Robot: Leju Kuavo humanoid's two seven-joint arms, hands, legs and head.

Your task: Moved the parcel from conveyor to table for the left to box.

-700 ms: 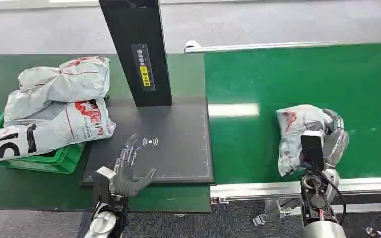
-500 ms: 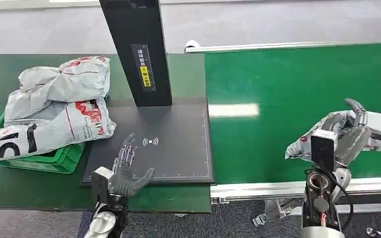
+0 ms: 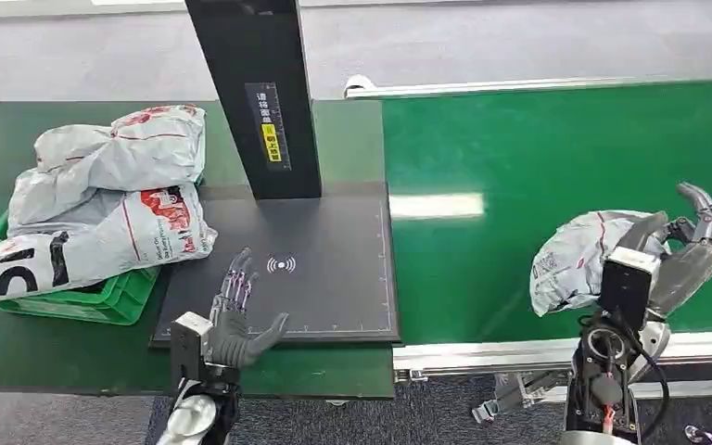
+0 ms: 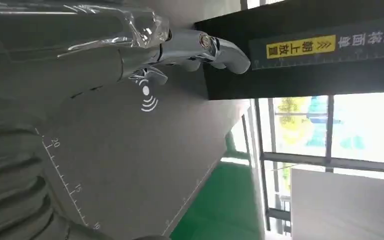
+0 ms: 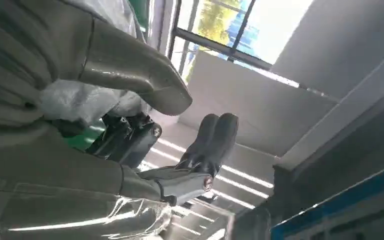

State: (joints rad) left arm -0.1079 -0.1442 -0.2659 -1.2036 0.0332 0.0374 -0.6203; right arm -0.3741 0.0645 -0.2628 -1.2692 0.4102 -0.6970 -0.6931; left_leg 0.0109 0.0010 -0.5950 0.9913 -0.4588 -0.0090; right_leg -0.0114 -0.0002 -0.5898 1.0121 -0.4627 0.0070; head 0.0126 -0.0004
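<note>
Parcel (image 3: 575,260), grey crumpled bag, over green conveyor (image 3: 519,148) near its front edge, cradled by right hand (image 3: 681,255), fingers curled round it. Step, likely: carry toward table. Next: swing across to black pad (image 3: 334,232). Left hand (image 3: 236,320) spread, empty, over pad.

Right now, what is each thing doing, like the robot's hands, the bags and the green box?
Right hand: holds the grey parcel, over the belt.
Grey parcel: crumpled, in the right hand.
Left hand: empty, fingers spread, over the black scanner pad.
Black scanner pad: bare under the left hand.
Green crate: heaped with parcels spilling over its rim.
Heaped parcels: lying still, stacked.
Green conveyor belt: bare beyond the parcel.
</note>
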